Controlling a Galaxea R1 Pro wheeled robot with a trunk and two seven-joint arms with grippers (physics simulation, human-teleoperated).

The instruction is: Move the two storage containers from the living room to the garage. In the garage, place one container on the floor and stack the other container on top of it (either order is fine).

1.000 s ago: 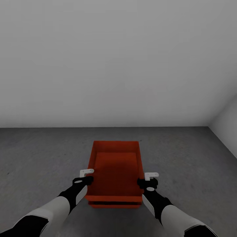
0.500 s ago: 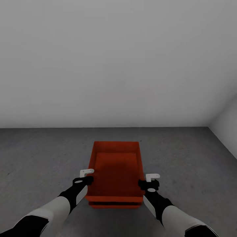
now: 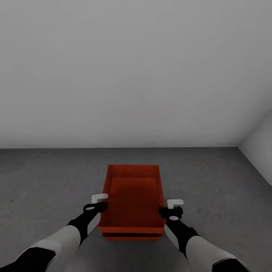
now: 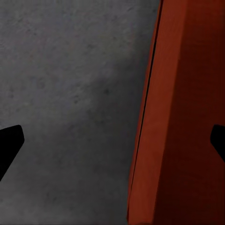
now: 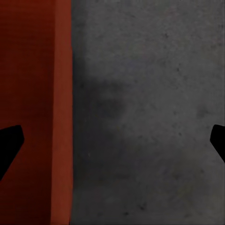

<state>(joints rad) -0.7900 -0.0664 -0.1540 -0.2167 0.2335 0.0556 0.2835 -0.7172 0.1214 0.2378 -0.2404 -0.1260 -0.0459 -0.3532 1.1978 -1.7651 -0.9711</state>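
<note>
Two red-orange storage containers sit stacked on the dark grey concrete floor (image 3: 49, 181) of the garage. The upper container (image 3: 132, 196) rests in the lower one, whose front rim (image 3: 132, 237) peeks out beneath. My left gripper (image 3: 99, 202) is open, its fingers well apart on either side of the upper bin's left wall (image 4: 164, 117). My right gripper (image 3: 173, 207) is open too, spread across the right wall (image 5: 33, 93). In the wrist views each gripper (image 4: 112, 143) (image 5: 112, 143) has black fingertips far apart, touching nothing.
A plain light grey wall (image 3: 136, 75) stands behind the bins, meeting a side wall (image 3: 260, 147) at the right corner. Mottled concrete (image 5: 150, 117) spreads out on both sides of the stack.
My right gripper has shifted slightly outward from the bin's right wall. The whole view has dipped a touch. The containers and the left gripper stay where they were.
</note>
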